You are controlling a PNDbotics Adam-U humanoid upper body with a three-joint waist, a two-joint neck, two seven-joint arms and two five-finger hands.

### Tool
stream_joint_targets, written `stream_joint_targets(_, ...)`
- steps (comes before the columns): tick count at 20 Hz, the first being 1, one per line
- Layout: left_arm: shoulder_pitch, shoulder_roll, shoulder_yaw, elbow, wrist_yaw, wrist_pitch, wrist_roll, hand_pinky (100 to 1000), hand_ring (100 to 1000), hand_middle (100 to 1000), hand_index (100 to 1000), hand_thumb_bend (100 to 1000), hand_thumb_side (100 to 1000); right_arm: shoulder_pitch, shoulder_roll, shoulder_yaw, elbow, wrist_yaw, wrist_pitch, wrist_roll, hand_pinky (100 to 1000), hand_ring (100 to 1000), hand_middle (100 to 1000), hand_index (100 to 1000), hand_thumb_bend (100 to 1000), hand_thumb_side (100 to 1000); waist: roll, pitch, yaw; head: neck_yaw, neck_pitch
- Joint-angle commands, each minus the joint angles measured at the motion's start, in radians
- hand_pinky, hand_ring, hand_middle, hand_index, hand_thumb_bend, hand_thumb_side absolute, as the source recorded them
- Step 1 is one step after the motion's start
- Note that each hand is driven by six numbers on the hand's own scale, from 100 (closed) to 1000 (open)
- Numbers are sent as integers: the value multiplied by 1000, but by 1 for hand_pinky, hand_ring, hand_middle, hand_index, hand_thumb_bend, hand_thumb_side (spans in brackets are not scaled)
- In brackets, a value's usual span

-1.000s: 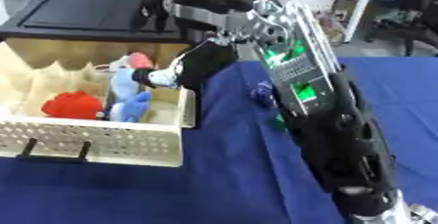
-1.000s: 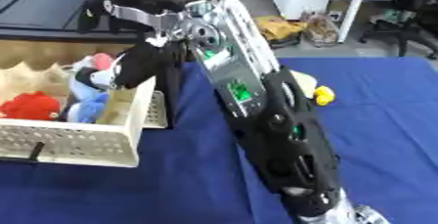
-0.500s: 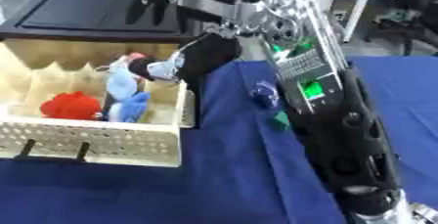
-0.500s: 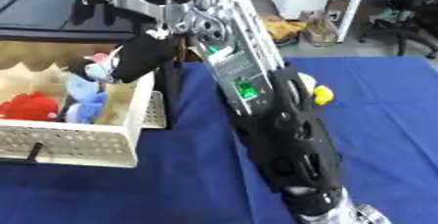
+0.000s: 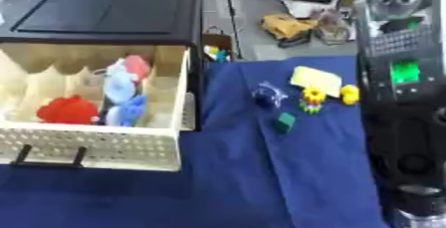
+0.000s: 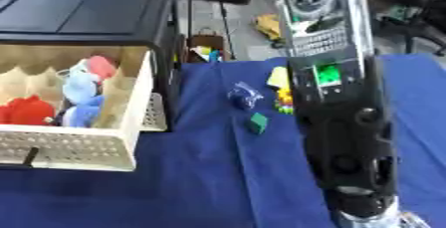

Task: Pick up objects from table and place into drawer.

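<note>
Several toys [image 5: 118, 95] in open drawer [image 5: 96, 145]

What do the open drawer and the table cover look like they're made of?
The drawer looks like cream moulded plastic, matte: its front is perforated with rows of small holes. The table cover looks like blue cloth, matte with soft folds, though the weave isn't visible.

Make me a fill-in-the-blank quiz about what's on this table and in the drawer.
1. The tablecloth is ___.
2. The red toy lies inside the open ___.
3. The small cube on the cloth is ___.
4. The flat pale yellow pad lies on the ___, not in the drawer.

Missing words: blue; drawer; green; cloth
</note>
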Motion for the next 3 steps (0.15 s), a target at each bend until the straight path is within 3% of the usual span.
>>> stream_joint_targets(1,0,15,9,-13,-6,-10,3,792,851,815,914,287,1000,11,-52,-57,-52,-41,-26,-49,791,876,825,856,100,1000,9,-19,-4,9,-10)
stream_joint_targets(3,4,12,11,-13,-9,-15,5,792,851,814,914,288,1000,31,-57,-96,-55,-71,-56,-79,797,883,828,850,100,1000,15,-19,-8,12,-10)
